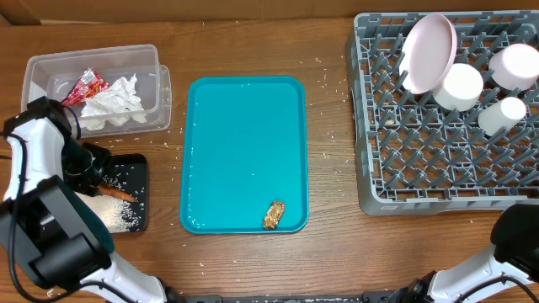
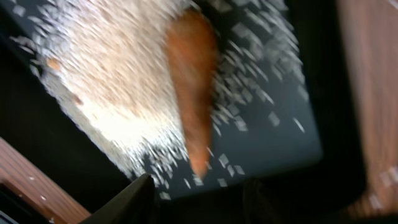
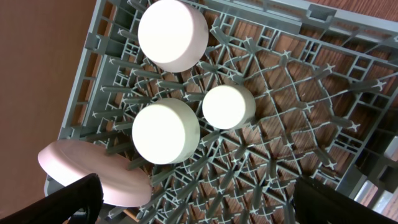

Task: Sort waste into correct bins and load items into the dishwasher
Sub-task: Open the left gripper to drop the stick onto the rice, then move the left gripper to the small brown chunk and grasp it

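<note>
Carrot (image 2: 193, 87) closest to lens, lying loose on rice (image 2: 118, 87) in black tray (image 2: 280, 143). Left gripper (image 2: 198, 190) just above it, jaws apart, nothing btwn.

Right gripper (image 3: 199, 199) wide apart, empty, over rack (image 3: 298, 93). Plate, bowls and cup all racked.

Napkin (image 1: 114, 105) + wrapper (image 1: 87, 86) in clear tub (image 1: 34, 71).

Step, prob.: carrot drop-off done. Only brown scrap (image 1: 274, 215) left, at near edge of teal tray (image 1: 244, 109).

Next calls for: lift clear, cross to scrap, close gently, looks crumbly.
</note>
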